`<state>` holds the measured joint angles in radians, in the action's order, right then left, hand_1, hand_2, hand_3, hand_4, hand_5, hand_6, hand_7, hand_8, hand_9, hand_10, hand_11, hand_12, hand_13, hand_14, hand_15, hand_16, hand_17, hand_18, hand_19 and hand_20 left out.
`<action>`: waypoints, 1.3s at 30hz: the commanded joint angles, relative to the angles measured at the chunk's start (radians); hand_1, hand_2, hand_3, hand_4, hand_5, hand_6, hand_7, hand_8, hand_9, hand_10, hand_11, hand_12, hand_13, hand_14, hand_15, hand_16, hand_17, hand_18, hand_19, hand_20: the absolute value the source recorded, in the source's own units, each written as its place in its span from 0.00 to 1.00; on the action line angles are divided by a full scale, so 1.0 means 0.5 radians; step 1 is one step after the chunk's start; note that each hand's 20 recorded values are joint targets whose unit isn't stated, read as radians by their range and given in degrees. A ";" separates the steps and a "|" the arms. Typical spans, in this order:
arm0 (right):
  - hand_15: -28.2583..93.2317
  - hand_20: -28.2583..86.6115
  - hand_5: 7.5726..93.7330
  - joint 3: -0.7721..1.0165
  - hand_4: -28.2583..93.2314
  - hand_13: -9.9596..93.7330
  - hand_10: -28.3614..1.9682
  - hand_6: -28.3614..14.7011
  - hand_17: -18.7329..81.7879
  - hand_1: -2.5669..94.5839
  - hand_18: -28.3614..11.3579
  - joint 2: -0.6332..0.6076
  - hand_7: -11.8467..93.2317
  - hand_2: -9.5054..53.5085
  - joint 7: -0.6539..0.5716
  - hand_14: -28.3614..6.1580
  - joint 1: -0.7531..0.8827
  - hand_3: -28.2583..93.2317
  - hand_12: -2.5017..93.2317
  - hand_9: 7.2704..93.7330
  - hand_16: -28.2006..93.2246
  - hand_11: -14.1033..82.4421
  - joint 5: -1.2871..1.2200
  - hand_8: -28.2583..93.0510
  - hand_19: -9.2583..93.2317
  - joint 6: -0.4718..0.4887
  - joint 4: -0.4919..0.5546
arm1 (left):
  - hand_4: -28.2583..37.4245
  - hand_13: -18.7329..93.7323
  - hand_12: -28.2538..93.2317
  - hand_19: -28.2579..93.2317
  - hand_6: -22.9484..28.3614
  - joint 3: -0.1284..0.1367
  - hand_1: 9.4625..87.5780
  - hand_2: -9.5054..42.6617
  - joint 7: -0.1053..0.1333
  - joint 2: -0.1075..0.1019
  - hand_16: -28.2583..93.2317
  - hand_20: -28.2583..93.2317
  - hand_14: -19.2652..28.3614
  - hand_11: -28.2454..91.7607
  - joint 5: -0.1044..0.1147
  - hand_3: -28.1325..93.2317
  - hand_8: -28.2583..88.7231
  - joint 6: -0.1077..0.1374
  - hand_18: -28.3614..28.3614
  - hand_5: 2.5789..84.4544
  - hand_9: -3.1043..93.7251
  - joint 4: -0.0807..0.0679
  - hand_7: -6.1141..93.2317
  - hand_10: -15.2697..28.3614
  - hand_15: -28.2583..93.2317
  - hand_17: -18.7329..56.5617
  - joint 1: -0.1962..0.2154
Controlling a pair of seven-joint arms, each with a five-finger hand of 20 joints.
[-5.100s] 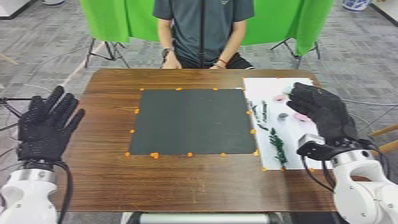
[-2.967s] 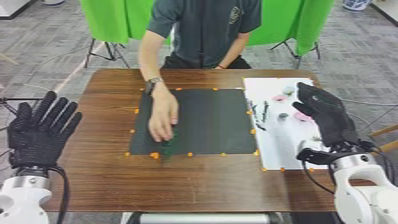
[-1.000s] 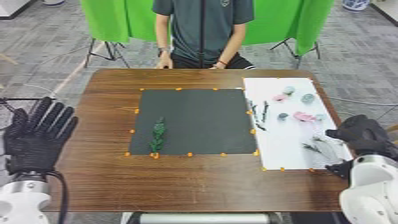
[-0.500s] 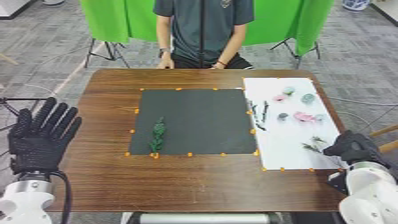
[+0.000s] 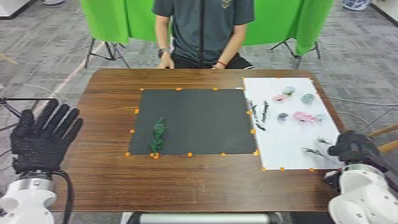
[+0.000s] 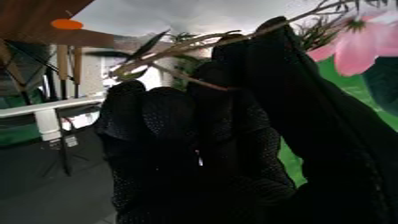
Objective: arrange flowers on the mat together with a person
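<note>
Head view: the twig (image 5: 311, 151) is located on the near right part of the sheet (image 5: 278, 145), its stem directed toward the right hand (image 5: 356, 148) at the sheet's right edge. Slippage should be regarded as the main risk: a stem so thin may be rolled out of the grip if pressure is applied off its middle. Side shoots may be bent or snapped where they are trapped against the glove. If the twig is lifted unevenly, its tufts may be dragged over the sheet and the pink flowers (image 5: 304, 117) disturbed; if it is carried low across the mat (image 5: 200, 117), the green sprig (image 5: 158, 135), laid at the mat's left side, may be caught and shifted. In the right wrist view, the stem is seen slantwise across the fingertips, passed between them and the thumb (image 6: 280, 65); one side shoot is laid over the fingers (image 6: 167, 110). The right fingers are judged to be drawn narrow, with the stem pinched near their tips; how firmly it is gripped cannot be told. The left hand (image 5: 37, 150) is held beside the table's (image 5: 107, 175) left edge, fingers straight and spread wide, with nothing held. The person's hands (image 5: 166, 64) are kept at the far edge, clear of the mat.
</note>
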<state>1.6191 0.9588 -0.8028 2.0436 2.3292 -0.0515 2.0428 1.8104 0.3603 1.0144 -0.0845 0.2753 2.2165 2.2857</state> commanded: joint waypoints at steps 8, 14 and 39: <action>0.85 0.61 0.61 0.019 0.02 0.66 0.53 0.61 0.55 0.57 0.14 -0.066 0.69 0.00 -0.058 0.31 -0.119 0.82 0.70 0.66 0.64 0.69 -0.470 0.34 0.95 -0.014 0.228 | 0.00 0.44 0.30 0.50 0.60 -0.015 0.25 0.50 -0.031 -0.043 0.18 0.34 0.72 0.40 0.076 0.77 0.15 -0.015 0.73 0.53 0.44 -0.035 0.19 0.69 0.48 0.19 -0.060; 0.85 0.60 0.61 -0.080 0.02 0.66 0.53 0.60 0.55 0.57 0.15 -0.073 0.69 0.00 0.050 0.31 -0.274 0.82 0.70 0.65 0.64 0.69 -0.683 0.34 0.95 0.002 0.303 | 0.00 0.44 0.30 0.51 0.60 -0.015 0.25 0.51 -0.021 -0.048 0.18 0.34 0.72 0.40 0.083 0.77 0.15 -0.029 0.74 0.53 0.44 -0.011 0.19 0.69 0.48 0.19 -0.043; 0.86 0.59 0.62 -1.373 0.02 0.67 0.52 0.60 0.57 0.58 0.13 0.419 0.69 0.00 0.090 0.30 -1.051 0.82 0.69 0.66 0.63 0.69 -0.408 0.34 0.97 -0.018 0.089 | 0.00 0.44 0.30 0.50 0.60 -0.103 0.25 0.51 -0.131 -0.082 0.18 0.34 0.71 0.40 -0.005 0.77 0.15 0.019 0.73 0.53 0.44 -0.018 0.19 0.69 0.47 0.19 -0.099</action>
<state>1.0551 1.0699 -0.7916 1.5560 2.0796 -0.0500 2.1444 1.7836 0.3262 0.9681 -0.0808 0.2785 2.2134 2.2381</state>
